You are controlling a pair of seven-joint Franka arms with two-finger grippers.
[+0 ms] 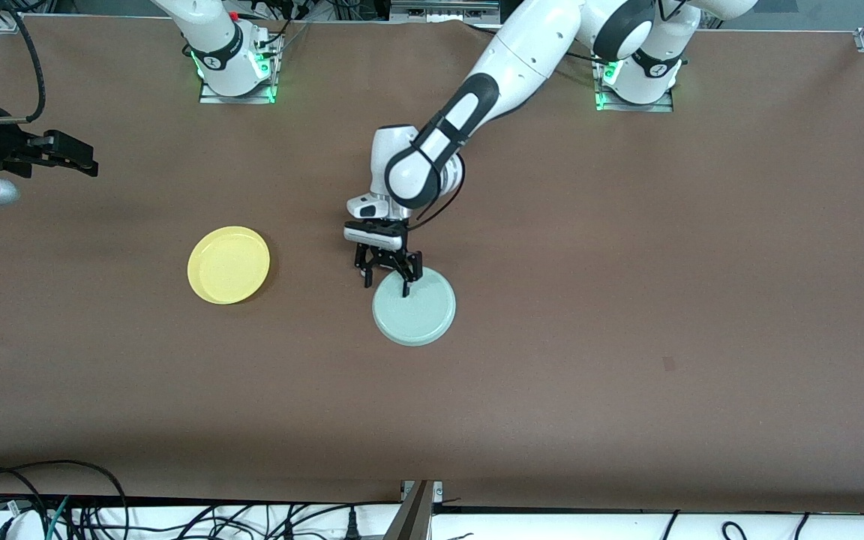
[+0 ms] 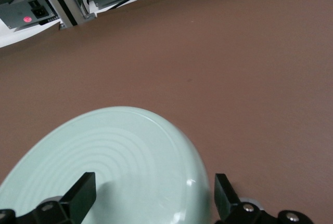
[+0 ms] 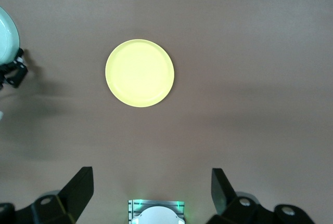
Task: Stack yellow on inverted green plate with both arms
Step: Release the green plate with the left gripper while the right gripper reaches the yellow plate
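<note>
The green plate is lying upside down on the brown desk, near its middle. The left gripper is sitting at the plate's rim, jaws spread open, one over the plate and one off its edge, gripping nothing. The yellow plate is resting upright, well apart, toward the right arm's end. The right gripper is waiting high above, jaws open. If the left gripper rises carelessly, a finger may be catching the rim and dragging the green plate.
</note>
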